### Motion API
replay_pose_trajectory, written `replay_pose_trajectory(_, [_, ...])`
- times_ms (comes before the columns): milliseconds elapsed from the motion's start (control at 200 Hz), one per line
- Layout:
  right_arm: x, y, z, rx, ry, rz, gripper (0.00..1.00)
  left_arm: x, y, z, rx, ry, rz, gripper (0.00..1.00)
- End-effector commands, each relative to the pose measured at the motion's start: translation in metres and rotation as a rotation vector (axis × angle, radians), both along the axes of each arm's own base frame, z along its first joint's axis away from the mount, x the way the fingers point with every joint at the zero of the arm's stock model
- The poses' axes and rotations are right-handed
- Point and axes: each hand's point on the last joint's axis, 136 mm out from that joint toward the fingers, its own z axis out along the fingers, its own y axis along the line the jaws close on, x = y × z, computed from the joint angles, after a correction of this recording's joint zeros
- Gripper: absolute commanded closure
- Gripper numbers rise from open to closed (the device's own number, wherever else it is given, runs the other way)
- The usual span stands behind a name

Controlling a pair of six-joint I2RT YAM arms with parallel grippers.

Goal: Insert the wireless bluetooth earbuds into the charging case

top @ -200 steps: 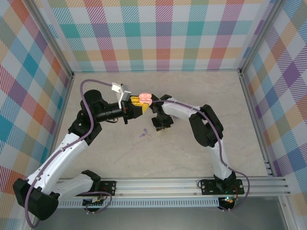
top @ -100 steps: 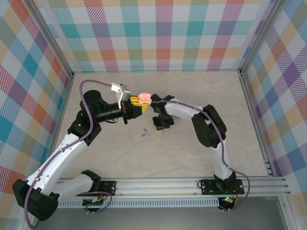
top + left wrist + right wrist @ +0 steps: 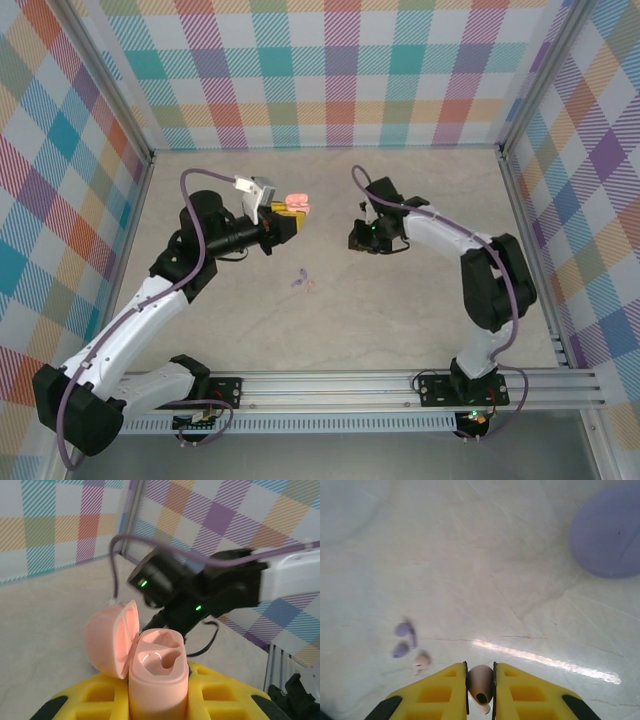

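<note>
Gap is what counts: a pinkish earbud (image 3: 480, 692) is pinched in the right gripper (image 3: 480, 674), and the open, empty charging case (image 3: 159, 655) is clamped upright in the left gripper (image 3: 159, 700), well off to the right one's left. Lilac and pink earbuds (image 3: 406, 636) are seen on the table (image 3: 520, 580), ahead-left.

Top external camera: above and behind me, looking down on the whole beige marbled tabletop (image 3: 400, 330). Left wrist camera: close, level, facing my black-and-white right arm (image 3: 220, 595). Right wrist camera: near, angled down at that tabletop.
</note>
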Motion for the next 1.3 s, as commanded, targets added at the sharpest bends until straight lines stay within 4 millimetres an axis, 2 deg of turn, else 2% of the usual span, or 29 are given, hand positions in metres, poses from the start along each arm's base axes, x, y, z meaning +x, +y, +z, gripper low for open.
replay_pose_trajectory(0, [0.001, 0.012, 0.042, 0.176, -0.061, 0.015, 0.84, 0.020, 0.009, -0.006, -0.034, 0.044, 0.107, 0.80])
replay_pose_trajectory(375, [-0.011, 0.008, 0.156, 0.451, -0.270, 0.068, 0.83, 0.047, 0.001, -0.042, -0.095, 0.207, 0.128, 0.80])
replay_pose_trajectory(480, [-0.018, 0.010, 0.185, 0.510, -0.331, 0.102, 0.83, 0.043, -0.009, -0.040, -0.129, 0.197, 0.058, 0.80])
replay_pose_trajectory(695, [-0.037, 0.015, 0.245, 0.640, -0.449, 0.192, 0.82, 0.029, -0.019, -0.023, -0.194, 0.095, -0.060, 0.80])
replay_pose_trajectory(930, [-0.051, 0.018, 0.283, 0.702, -0.574, 0.244, 0.81, 0.009, -0.031, -0.001, -0.239, 0.015, -0.178, 0.80])
replay_pose_trajectory(1140, [-0.072, 0.032, 0.317, 0.740, -0.725, 0.314, 0.81, -0.010, -0.043, 0.014, -0.245, -0.080, -0.251, 0.81])
replay_pose_trajectory(1295, [-0.087, 0.040, 0.333, 0.740, -0.813, 0.358, 0.81, -0.026, -0.046, 0.025, -0.221, -0.201, -0.281, 0.81])
